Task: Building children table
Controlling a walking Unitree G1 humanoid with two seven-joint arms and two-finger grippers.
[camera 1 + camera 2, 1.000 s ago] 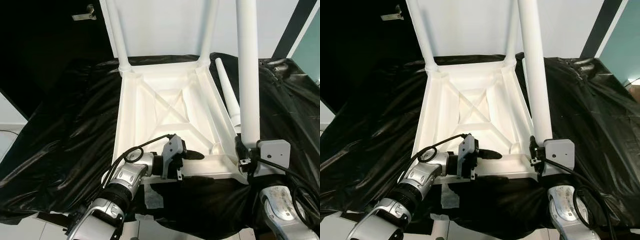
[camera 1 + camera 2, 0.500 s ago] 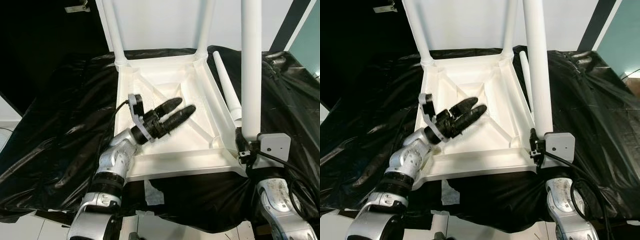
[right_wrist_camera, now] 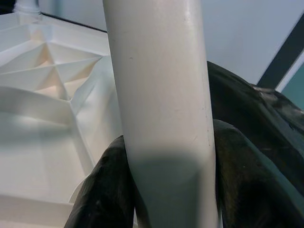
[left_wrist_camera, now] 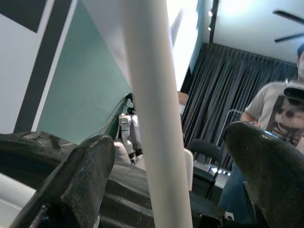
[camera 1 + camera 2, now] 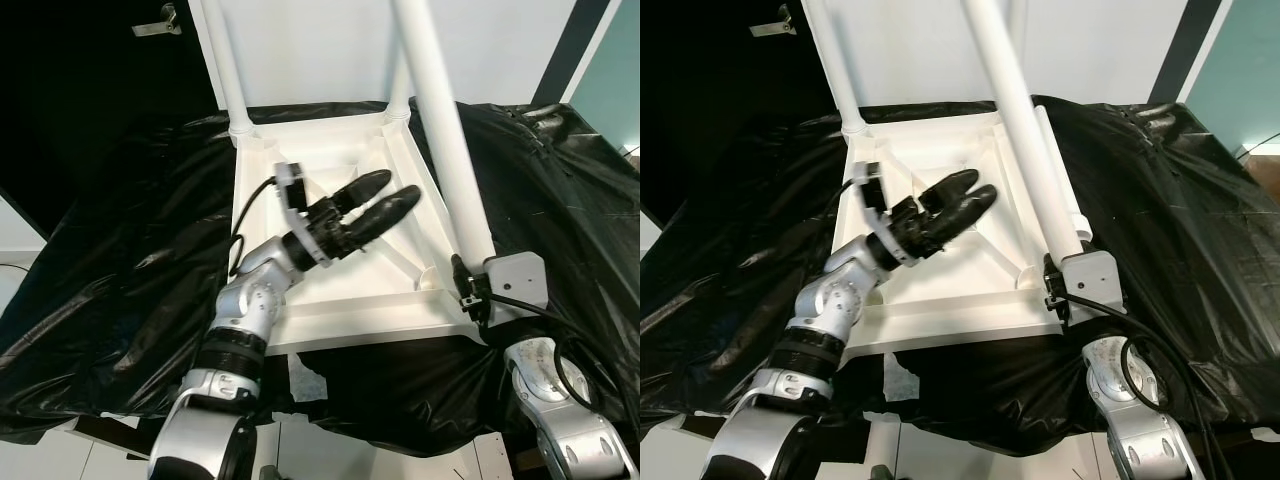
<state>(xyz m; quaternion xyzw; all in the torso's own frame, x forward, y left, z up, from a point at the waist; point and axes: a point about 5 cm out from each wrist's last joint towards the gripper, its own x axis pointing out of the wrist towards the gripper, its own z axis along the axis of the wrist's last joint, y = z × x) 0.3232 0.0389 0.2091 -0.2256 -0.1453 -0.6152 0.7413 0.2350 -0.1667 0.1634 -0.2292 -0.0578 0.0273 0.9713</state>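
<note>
White table leg (image 4: 154, 118) upright between the left tool's (image 4: 175, 156) spread black fingers (image 4: 80, 175), person in printed T-shirt (image 4: 278, 114) beyond, dark curtains (image 4: 223, 85) behind

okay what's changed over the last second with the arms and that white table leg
The left gripper rose off the near rim of the upturned white plastic tabletop and swung toward the long white table leg, fingers open. That leg tilted from upright. The right gripper stays clamped on it.

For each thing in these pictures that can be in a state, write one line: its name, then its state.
Tabletop: upside down on the black sheet.
Two far legs: fitted, upright.
Near right leg: tilted, held at its base.
Loose leg: lying beside the tabletop.
Left hand: open, raised over the tabletop.
Right hand: shut on the near right leg.
</note>
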